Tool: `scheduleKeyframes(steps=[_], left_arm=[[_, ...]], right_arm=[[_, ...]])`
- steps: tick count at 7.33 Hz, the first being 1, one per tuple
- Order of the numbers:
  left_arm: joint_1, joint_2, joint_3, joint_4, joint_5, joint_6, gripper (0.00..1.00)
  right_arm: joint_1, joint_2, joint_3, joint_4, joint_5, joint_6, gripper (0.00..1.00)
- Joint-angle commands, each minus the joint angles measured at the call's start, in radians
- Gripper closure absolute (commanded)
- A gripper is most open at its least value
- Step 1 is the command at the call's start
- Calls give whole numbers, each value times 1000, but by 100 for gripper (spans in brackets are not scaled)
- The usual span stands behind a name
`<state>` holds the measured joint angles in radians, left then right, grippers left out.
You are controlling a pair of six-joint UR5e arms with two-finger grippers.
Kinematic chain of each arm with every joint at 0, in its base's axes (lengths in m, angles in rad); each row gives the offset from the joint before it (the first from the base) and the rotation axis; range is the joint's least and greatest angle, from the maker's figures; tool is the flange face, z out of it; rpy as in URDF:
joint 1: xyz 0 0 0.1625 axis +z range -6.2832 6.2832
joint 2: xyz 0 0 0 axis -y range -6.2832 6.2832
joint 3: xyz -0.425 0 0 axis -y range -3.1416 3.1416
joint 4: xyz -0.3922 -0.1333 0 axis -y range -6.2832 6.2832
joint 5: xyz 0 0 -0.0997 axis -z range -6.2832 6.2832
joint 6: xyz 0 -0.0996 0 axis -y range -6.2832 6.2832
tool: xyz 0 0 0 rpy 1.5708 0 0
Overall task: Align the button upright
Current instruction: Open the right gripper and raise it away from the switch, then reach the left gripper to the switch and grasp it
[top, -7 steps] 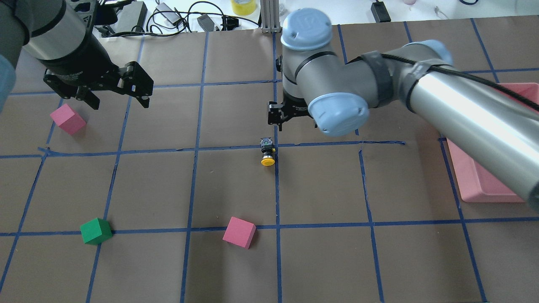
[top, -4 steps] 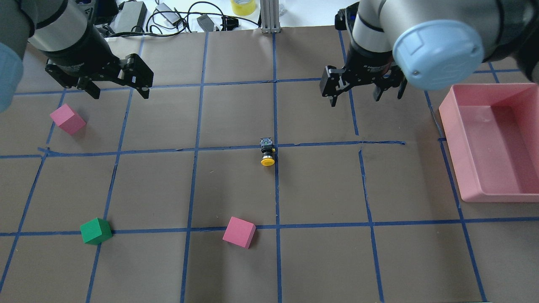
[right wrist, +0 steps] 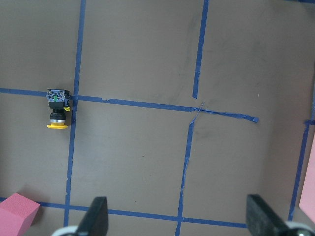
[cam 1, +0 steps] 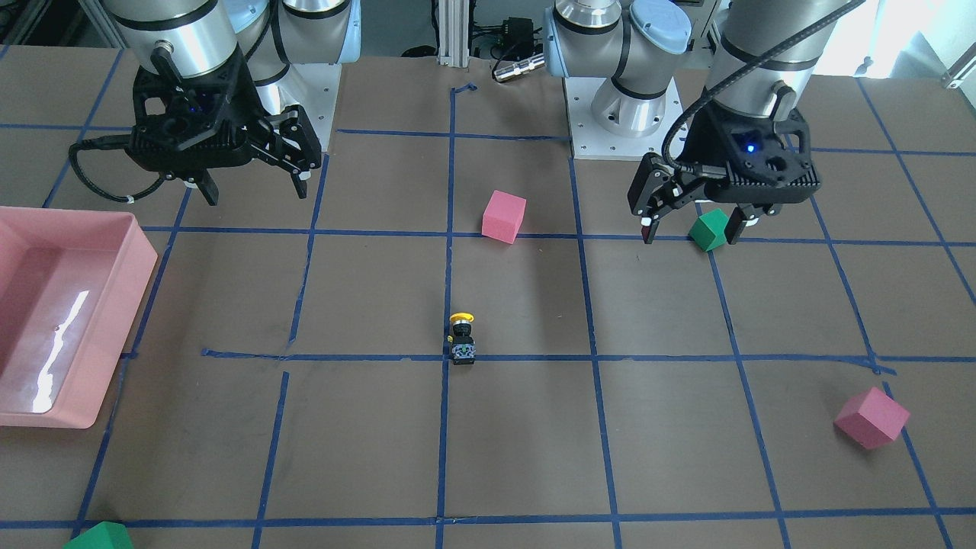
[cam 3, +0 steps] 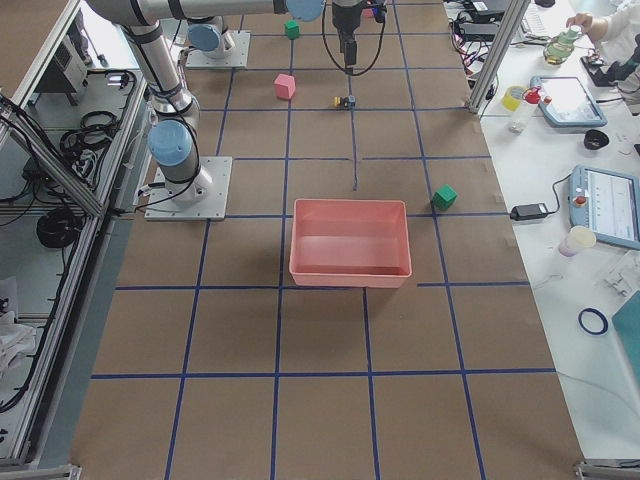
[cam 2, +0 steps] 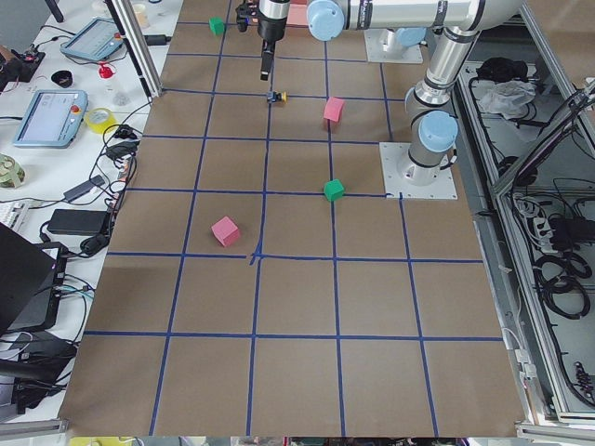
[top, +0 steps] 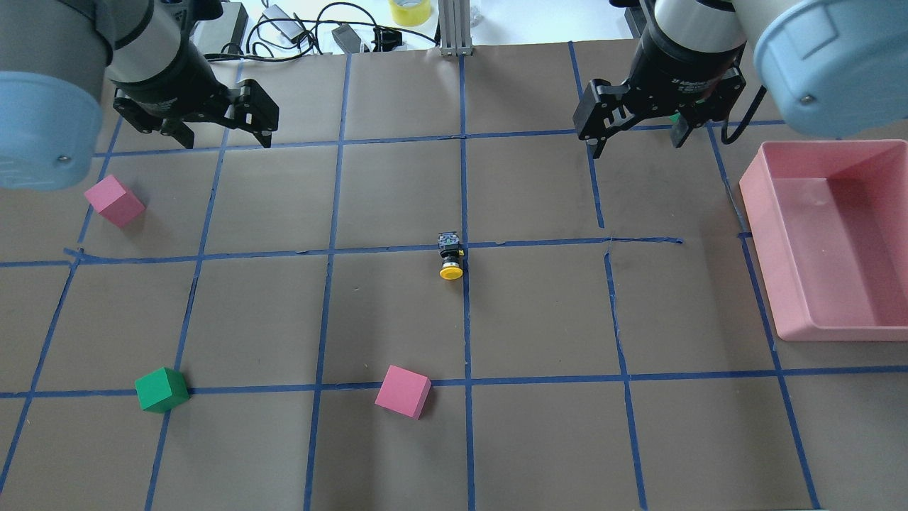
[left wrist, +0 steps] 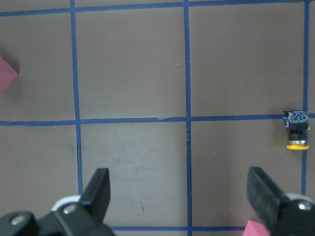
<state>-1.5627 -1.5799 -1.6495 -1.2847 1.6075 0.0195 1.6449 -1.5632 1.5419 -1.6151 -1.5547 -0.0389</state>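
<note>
The button [top: 450, 259] lies on its side at the table's middle, on a blue tape crossing, its yellow cap toward the robot; it also shows in the front view [cam 1: 462, 338]. My left gripper [top: 227, 138] is open and empty, high at the back left, far from the button. The left wrist view shows the button [left wrist: 297, 130] at its right edge. My right gripper [top: 636, 144] is open and empty at the back right. The right wrist view shows the button [right wrist: 58, 109] at the left.
A pink tray [top: 755, 206] stands at the right edge. One pink cube [top: 113, 201] lies at the left, another pink cube [top: 403, 392] in front of the button, and a green cube [top: 162, 389] at the front left. Another green cube [cam 1: 99, 536] lies beyond the tray.
My right arm has drawn away from just behind the button to the back right, uncovering the pink tray. My left gripper has shifted a little back and right. The button has not moved.
</note>
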Motion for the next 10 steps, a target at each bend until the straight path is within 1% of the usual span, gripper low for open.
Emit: scheduleKeyframes(steps=[1, 3, 5, 7, 8, 9, 10], left_arm=[[-74, -26, -122, 193, 0, -44, 0], [-160, -54, -238, 389, 11, -75, 0], [-223, -89, -330, 558, 12, -212, 0], [-310, -156, -352, 648, 64, -304, 0], [-353, -201, -354, 700, 71, -375, 0], [-373, -250, -355, 766, 72, -395, 0], [-404, -297, -357, 830, 113, -423, 1]], right_arm=[[-4, 0, 0, -3, 1, 7, 0], [-30, 0, 1, 9, 2, 7, 0], [-33, 0, 1, 8, 2, 8, 0], [-33, 0, 3, 9, 2, 8, 0], [-33, 0, 3, 9, 2, 8, 0], [-33, 0, 3, 11, 2, 8, 0], [-34, 0, 3, 11, 2, 8, 0]])
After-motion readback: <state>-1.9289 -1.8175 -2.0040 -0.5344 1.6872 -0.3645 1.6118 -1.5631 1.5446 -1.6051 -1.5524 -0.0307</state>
